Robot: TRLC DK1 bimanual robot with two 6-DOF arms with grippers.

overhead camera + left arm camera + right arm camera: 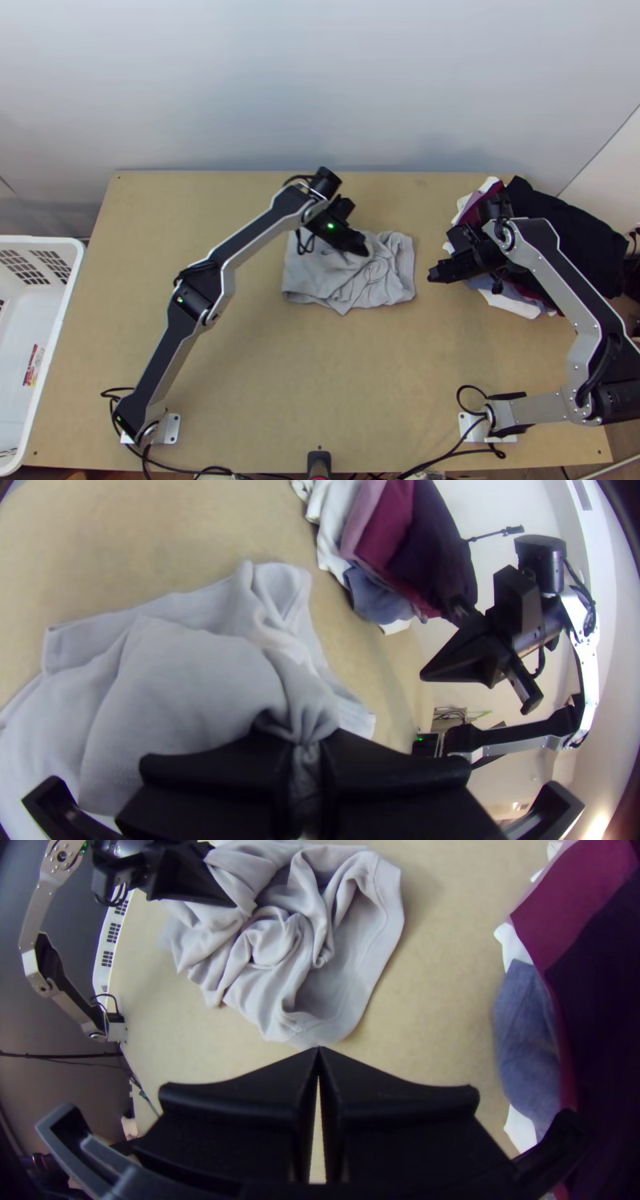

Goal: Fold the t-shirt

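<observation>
A light grey t-shirt (312,276) lies bunched and wrinkled on the table's middle in the top view. Over its upper part is my left gripper (364,246). In the left wrist view my left gripper (307,747) is shut on a gathered fold of the t-shirt (193,680); which part of the garment this is, I cannot tell. My right gripper (436,274) stands to the right of the cloth, apart from it. The right wrist view has my right gripper (319,1052) with its tips together and no cloth between them, and the t-shirt (347,987) beyond.
A pile of dark, maroon, blue and white clothes (560,232) lies at the table's right, partly under the right arm. A white basket (68,296) stands at the left edge. Bare wooden table (320,384) extends in front of the t-shirt.
</observation>
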